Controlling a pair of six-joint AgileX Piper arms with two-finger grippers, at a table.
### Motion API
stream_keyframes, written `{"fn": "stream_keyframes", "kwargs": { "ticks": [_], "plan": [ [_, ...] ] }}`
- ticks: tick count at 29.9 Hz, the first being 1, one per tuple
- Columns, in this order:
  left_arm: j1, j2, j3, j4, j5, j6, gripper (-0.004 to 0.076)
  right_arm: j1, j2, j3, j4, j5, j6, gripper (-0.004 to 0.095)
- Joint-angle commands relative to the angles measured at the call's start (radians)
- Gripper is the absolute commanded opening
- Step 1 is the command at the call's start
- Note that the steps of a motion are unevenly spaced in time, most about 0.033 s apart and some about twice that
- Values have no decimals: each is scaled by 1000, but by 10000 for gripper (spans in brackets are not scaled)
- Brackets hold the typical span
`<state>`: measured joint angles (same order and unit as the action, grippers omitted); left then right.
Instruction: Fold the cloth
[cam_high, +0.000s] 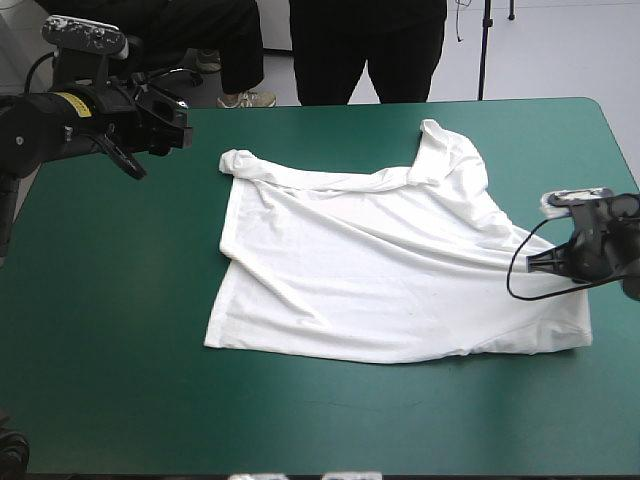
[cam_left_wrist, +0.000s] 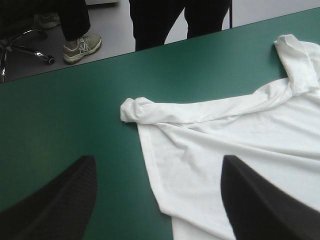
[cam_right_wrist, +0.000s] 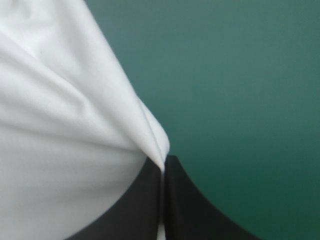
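The right hand (cam_right_wrist: 162, 167), clamped on the white T-shirt (cam_high: 400, 270), holds its fabric taut across the teal-green tabletop (cam_high: 110, 340), apparently to flatten it for folding, while the left hand (cam_left_wrist: 157, 167), fingers (cam_left_wrist: 60, 200) spread apart, hovers with the bunched corner (cam_left_wrist: 137, 110) just ahead of it.

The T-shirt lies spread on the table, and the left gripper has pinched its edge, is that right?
Wrong gripper. The T-shirt lies spread on the table, but the right gripper pinches its edge, as the right wrist view shows. The left gripper stands open, clear of it.
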<state>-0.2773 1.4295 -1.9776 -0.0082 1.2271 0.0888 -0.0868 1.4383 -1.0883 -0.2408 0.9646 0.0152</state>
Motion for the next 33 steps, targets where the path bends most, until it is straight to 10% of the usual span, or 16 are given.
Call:
{"fn": "stream_keyframes", "kwargs": {
  "ticks": [1, 27, 33],
  "plan": [
    [-6, -31, -20, -11, -62, -3, 505, -100, -9, -95, -37, -22, -21, -18],
    [-6, -31, -20, -11, -61, -3, 503, -411, 401, -640, 388, 17, -272, -13],
    [-6, -31, -20, -11, -47, -3, 503, -411, 401, -640, 461, 81, -346, 289]
  ]
}}
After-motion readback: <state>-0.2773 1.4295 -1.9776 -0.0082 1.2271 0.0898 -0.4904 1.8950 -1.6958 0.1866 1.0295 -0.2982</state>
